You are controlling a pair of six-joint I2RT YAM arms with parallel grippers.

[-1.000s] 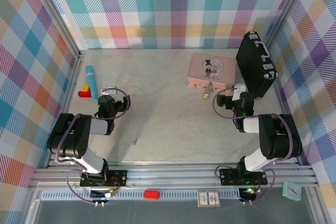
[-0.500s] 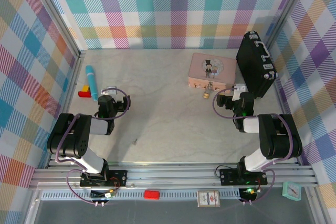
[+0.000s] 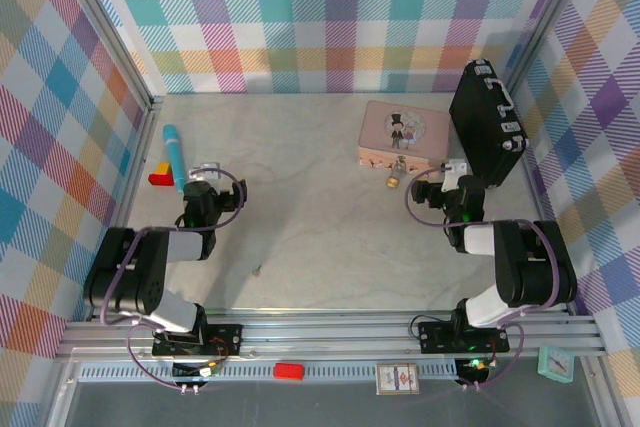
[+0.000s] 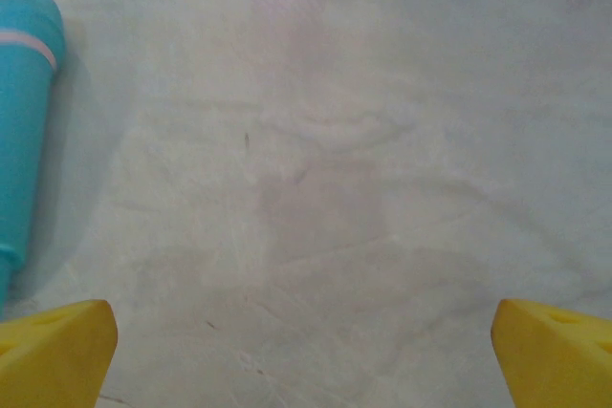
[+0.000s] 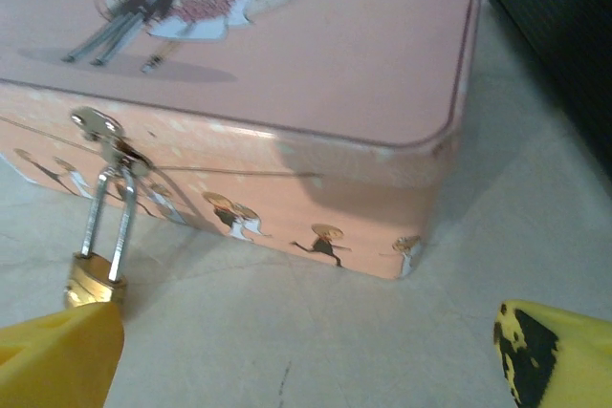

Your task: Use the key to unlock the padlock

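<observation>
Right gripper [image 5: 306, 360] stands wide apart beside the padlock [image 5: 91, 282] hanging on the pink tin [image 5: 316, 93], toward the table [image 3: 320, 147] far-right corner. Left gripper [image 4: 306, 351] is equally wide; the key [image 3: 258, 270] lies toward the near edge.

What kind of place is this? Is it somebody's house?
Probably a robot testing booth, not a house: a left arm and right arm bolted to a metal rail, checked walls all around, and props like a pink tin with a padlock.

Pink tin [image 3: 403, 133], black case [image 3: 486, 125] — teal tube [image 3: 175, 157].
</observation>
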